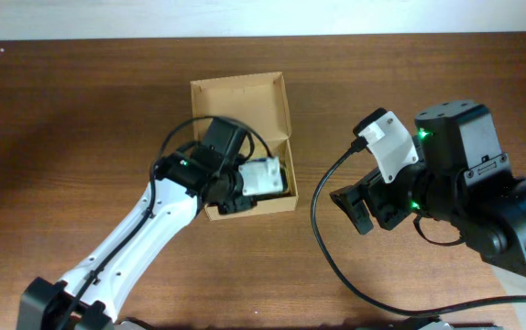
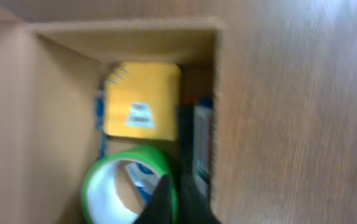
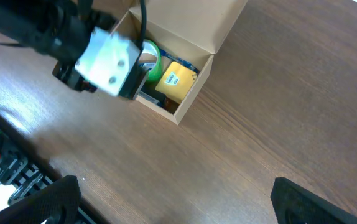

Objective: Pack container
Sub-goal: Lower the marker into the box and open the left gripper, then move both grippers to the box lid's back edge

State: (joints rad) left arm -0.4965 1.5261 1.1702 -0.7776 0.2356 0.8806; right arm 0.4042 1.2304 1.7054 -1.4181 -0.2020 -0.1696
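The container (image 1: 240,105) is a tan cardboard box with its flap lid open, left of the table's centre; it also shows in the right wrist view (image 3: 194,90). Inside lie a yellow packet (image 2: 142,99), a green tape roll (image 2: 97,180) and a dark item (image 2: 202,143) against the front wall. My left gripper (image 2: 172,202) is over the box and is shut, empty; from overhead (image 1: 277,179) its fingers are hidden. My right gripper (image 3: 178,199) (image 1: 356,209) is open and empty above bare table, right of the box.
The wooden table (image 1: 80,110) surrounds the box. A black cable (image 1: 323,238) runs from my right arm across the table's front. Something blue and white (image 2: 142,177) shows through the tape roll's hole.
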